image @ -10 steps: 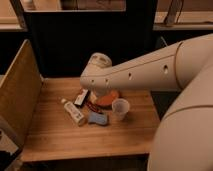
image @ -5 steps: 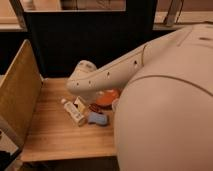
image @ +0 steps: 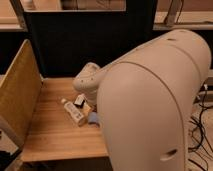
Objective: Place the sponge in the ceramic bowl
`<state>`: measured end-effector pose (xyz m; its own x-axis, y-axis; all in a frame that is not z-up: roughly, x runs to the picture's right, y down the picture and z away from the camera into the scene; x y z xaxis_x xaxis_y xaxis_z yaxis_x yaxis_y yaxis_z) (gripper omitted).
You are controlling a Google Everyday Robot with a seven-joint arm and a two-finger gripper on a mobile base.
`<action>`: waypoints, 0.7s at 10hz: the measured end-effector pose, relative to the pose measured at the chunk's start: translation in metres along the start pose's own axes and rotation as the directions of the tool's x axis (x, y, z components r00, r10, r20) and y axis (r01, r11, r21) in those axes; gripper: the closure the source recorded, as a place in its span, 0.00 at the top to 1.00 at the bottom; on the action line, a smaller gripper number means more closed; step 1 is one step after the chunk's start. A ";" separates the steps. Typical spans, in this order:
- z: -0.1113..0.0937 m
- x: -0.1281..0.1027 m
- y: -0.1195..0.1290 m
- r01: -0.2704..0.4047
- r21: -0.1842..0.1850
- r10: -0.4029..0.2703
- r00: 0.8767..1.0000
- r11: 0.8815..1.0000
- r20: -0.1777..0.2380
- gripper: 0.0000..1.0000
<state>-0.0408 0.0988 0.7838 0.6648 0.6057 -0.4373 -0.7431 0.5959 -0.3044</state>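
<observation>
High close view over the arm [image: 150, 95], down at table [image: 50, 137], gripper [image: 81, 100] mid-frame

Wooden table [image: 50, 140], with a raised side panel [image: 17, 95] along the view's left edge and a dark back wall [image: 75, 45] behind. The robot arm [image: 150, 105] fills the right half of the view, its white shell covering much of the tabletop. The gripper [image: 80, 99] is low over the table's middle, just to the right of a white bottle [image: 73, 111] lying on its side. A blue sponge [image: 92, 118] lies just beside the bottle, partly hidden by the arm
</observation>
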 end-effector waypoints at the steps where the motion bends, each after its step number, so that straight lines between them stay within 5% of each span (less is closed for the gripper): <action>1: 0.005 0.004 -0.003 -0.013 -0.008 0.013 1.000 1.000 -0.012 0.80; 7: 0.012 0.009 -0.002 -0.035 -0.033 0.034 0.999 0.999 -0.023 0.80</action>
<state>-0.0327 0.1092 0.7908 0.6373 0.6131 -0.4670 -0.7678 0.5569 -0.3167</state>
